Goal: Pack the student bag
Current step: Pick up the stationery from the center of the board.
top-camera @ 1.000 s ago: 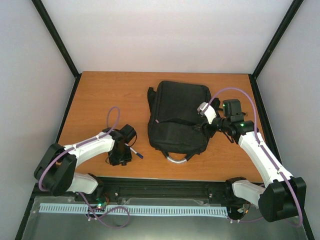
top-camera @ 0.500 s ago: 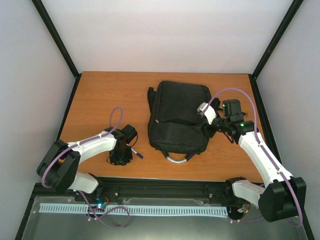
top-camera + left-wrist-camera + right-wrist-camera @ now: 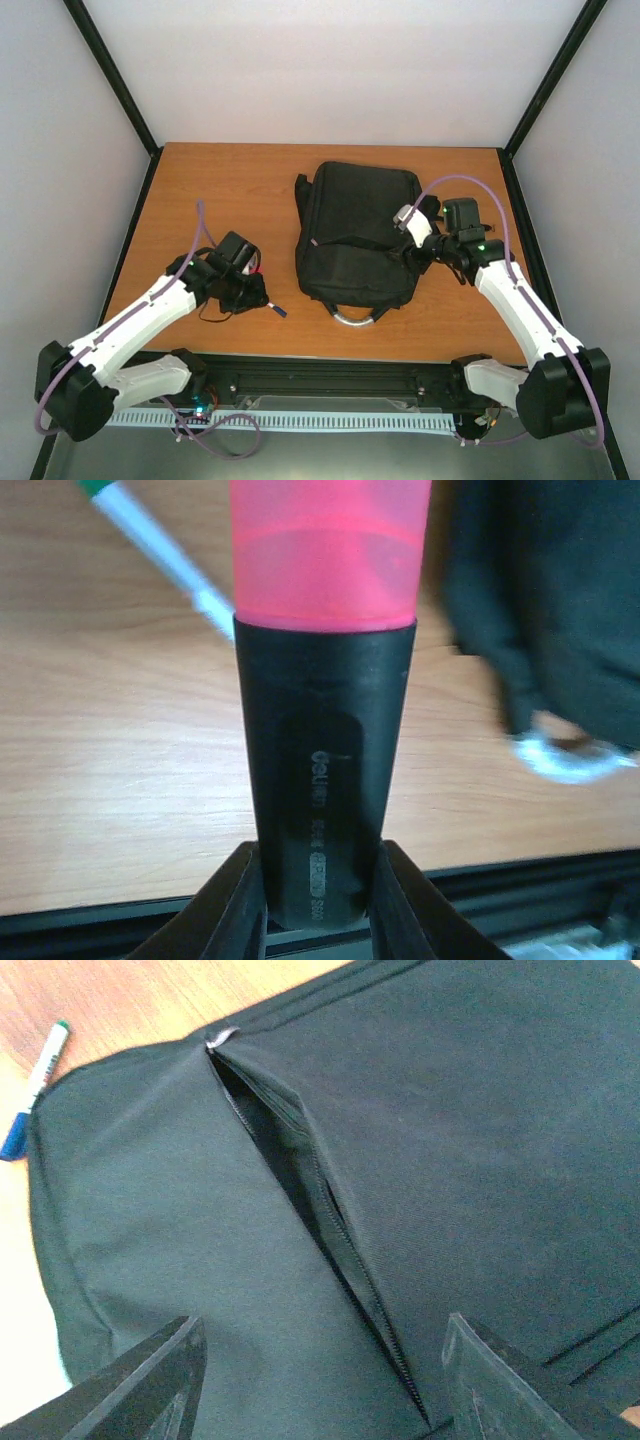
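The student bag (image 3: 355, 235) is a black backpack lying flat mid-table, its grey loop handle (image 3: 352, 318) toward me. My left gripper (image 3: 248, 290) is shut on a highlighter (image 3: 322, 770) with a black body and a pink cap, held just left of the bag; red shows at the gripper in the top view. My right gripper (image 3: 415, 250) is open over the bag's right side. In the right wrist view its fingers (image 3: 145, 1385) straddle an open zip slit (image 3: 300, 1195) in the bag's fabric (image 3: 480, 1140).
A white pen with a green end and a blue end lies on the table (image 3: 200, 190) just left of the bag (image 3: 276, 309). It also shows in the left wrist view (image 3: 160, 542) and the right wrist view (image 3: 35, 1085). A black rail runs along the table's near edge (image 3: 330, 365).
My left arm has swung its elbow down and left, and its gripper has shifted slightly up and back with the highlighter. The pen stays on the table. The right arm has barely moved.
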Robot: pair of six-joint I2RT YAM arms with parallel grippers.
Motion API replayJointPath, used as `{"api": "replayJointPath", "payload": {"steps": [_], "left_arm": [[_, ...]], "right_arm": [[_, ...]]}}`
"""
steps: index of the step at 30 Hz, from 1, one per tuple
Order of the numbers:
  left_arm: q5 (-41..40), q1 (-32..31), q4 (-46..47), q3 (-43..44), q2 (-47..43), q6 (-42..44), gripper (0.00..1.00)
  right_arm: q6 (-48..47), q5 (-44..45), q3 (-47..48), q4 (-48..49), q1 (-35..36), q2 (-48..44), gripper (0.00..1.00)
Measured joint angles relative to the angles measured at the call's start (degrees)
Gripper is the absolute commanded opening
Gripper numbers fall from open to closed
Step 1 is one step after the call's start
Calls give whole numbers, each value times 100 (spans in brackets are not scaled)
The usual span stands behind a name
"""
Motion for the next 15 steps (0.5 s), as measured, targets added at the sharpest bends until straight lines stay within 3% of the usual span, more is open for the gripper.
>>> {"api": "replayJointPath", "payload": {"steps": [8, 15], "left_arm": [[911, -76, 901, 350, -96, 372, 13], [1714, -175, 1902, 754, 509, 741, 13]], "right_arm": [[-101, 1108, 365, 164, 743, 968, 60], [-140, 2181, 660, 531, 1213, 1797, 56]]}}
